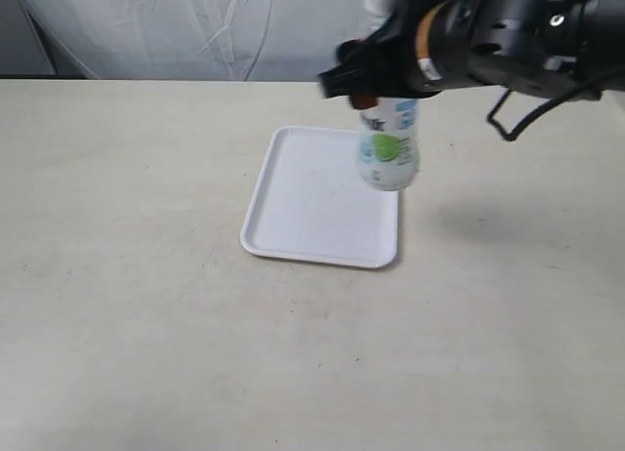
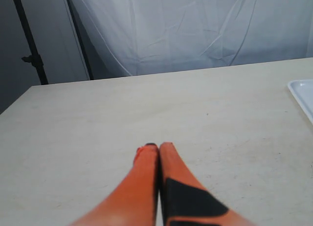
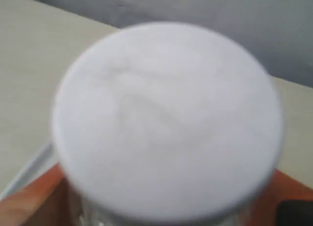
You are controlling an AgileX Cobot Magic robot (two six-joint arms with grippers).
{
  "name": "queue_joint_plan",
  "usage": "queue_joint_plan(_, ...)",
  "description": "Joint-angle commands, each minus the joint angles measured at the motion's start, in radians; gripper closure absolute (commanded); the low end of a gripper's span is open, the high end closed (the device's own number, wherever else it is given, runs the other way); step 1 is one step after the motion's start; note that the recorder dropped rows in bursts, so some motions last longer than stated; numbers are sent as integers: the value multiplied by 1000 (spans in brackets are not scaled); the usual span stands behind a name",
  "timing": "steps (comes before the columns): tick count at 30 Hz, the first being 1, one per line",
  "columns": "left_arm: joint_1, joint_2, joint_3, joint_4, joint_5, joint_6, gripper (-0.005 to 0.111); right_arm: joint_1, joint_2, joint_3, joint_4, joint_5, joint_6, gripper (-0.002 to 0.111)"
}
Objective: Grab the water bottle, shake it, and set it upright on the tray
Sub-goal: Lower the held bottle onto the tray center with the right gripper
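The water bottle (image 1: 389,146) hangs in the air over the right part of the white tray (image 1: 303,202), its label with the green circle showing below the grip. My right gripper (image 1: 376,92) is shut on the bottle's upper part. In the right wrist view the white cap (image 3: 168,118) fills most of the picture, with an orange finger (image 3: 29,199) on either side below it. My left gripper (image 2: 158,146) is shut with nothing in it, well above the bare table. A corner of the tray (image 2: 303,94) shows at the edge of the left wrist view.
The beige table (image 1: 127,275) spreads wide around the tray. A white cloth backdrop (image 1: 195,26) hangs behind the far edge. A dark stand pole (image 2: 29,40) stands beyond the table's corner.
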Motion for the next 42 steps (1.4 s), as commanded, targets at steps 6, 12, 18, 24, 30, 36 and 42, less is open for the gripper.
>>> queue_joint_plan(6,-1,-4,2,0,0,3,107,101,1,-2,27,-689,131,109)
queue_joint_plan(12,-1,-4,2,0,0,3,107,98,39,-2,17,-438,104,109)
queue_joint_plan(18,-1,-4,2,0,0,3,107,-21,20,-2,-29,-111,91,109)
queue_joint_plan(24,-1,-4,2,0,0,3,107,-8,-7,-2,33,-487,127,109)
queue_joint_plan(30,-1,-4,2,0,0,3,107,79,62,-2,49,-904,128,109)
queue_joint_plan(36,-1,-4,2,0,0,3,107,55,66,-2,42,-508,70,109)
queue_joint_plan(42,-1,-4,2,0,0,3,107,-9,21,-2,-28,-144,44,109)
